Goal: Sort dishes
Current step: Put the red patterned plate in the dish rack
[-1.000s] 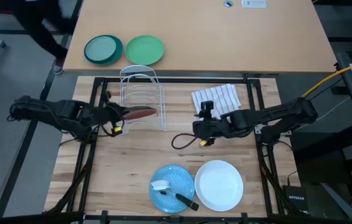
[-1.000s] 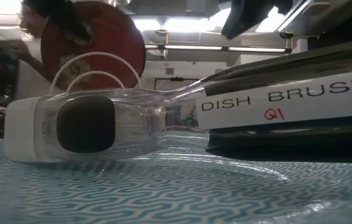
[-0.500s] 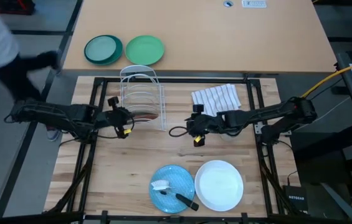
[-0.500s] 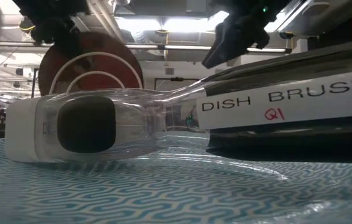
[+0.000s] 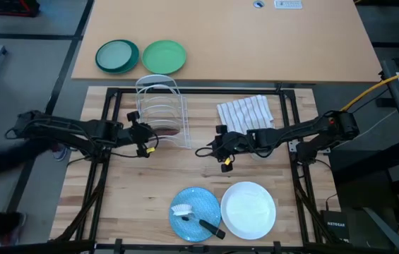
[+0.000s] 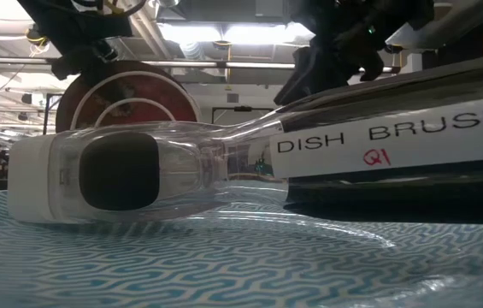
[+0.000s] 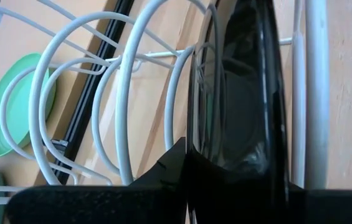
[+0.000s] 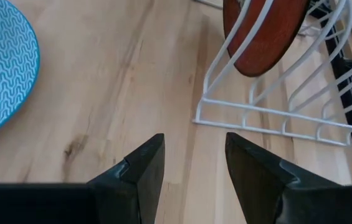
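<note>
Underneath, pale wooden table (image 5: 150, 190).

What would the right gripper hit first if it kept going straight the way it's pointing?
Probably the white dish rack holding the dark red plate; only bare wood lies ahead of the open right gripper, though depth is uncertain.

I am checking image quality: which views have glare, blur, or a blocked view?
Low view: the dish brush lies close to the lens and hides most of the table; ceiling lights glare behind. Left wrist view: the dark red plate looks nearly black and reflective. High view: a blurred person at the left edge.
</note>
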